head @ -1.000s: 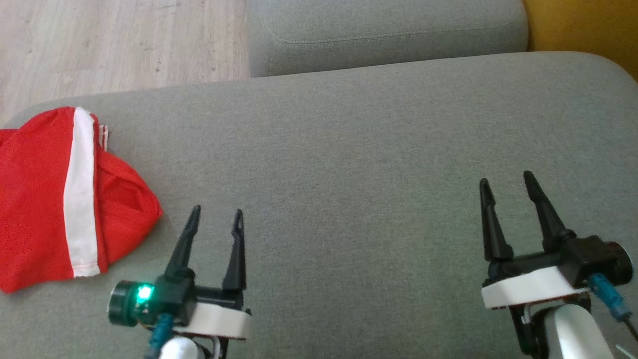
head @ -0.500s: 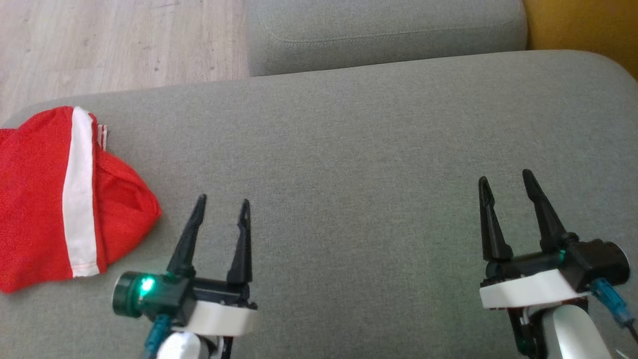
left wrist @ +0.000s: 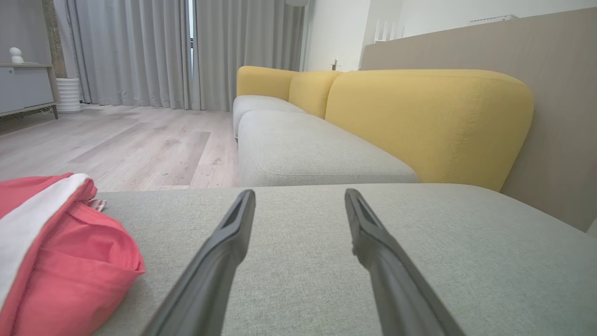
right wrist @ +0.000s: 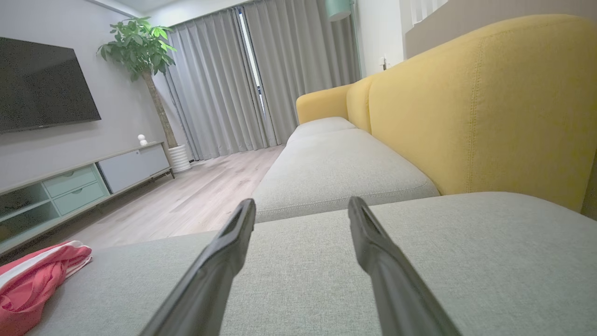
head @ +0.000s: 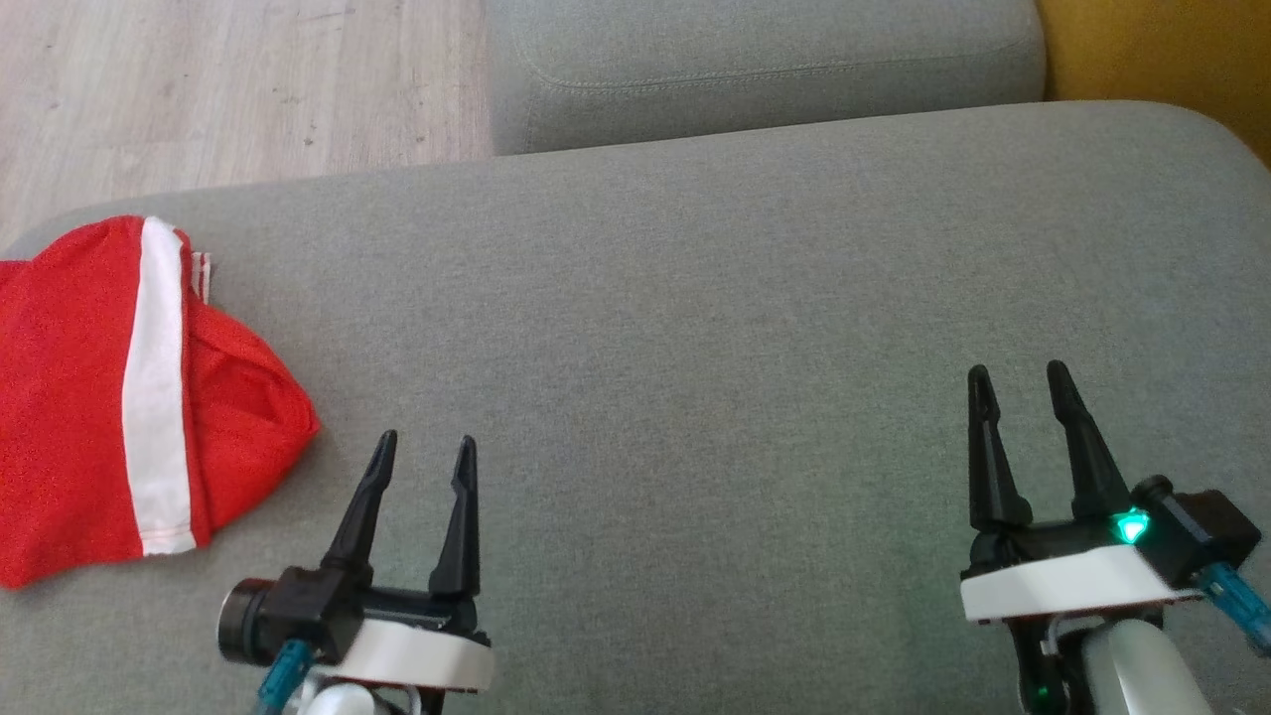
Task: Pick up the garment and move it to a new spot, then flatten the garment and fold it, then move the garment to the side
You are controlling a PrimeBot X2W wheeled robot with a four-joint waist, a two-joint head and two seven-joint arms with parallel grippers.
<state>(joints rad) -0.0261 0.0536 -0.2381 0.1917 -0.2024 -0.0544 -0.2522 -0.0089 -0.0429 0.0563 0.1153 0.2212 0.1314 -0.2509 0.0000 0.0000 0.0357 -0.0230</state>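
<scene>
Head view: the red garment (head: 89,397) with a white stripe is lying bunched at the left edge of the grey seat cushion (head: 695,298). Part of it is running off the picture's left border. A small red-and-white striped tab is poking out at its far edge.

Left gripper (head: 426,442): its two dark fingers are standing apart and holding nothing. It is sitting low over the cushion, near the garment's right-hand rounded end but not touching it, with bare grey fabric showing between them. Whether the fingers are resting on the cushion cannot be told.

Right gripper (head: 1019,369): the fingers are likewise spread with nothing between them. It is sitting over the cushion's right part, well apart from the garment. A green light (head: 1130,524) is glowing on its body.

Left wrist view: the garment is showing at the lower left, beside the left finger, and bare cushion is lying between the two fingers.

Right wrist view: the garment is showing far off at the lower left, on the cushion's edge.

Surroundings: a second grey seat cushion (head: 765,70) is adjoining the far side, a yellow backrest (left wrist: 419,121) is running along the right, and a pale wood floor (head: 228,89) is lying beyond the garment.
</scene>
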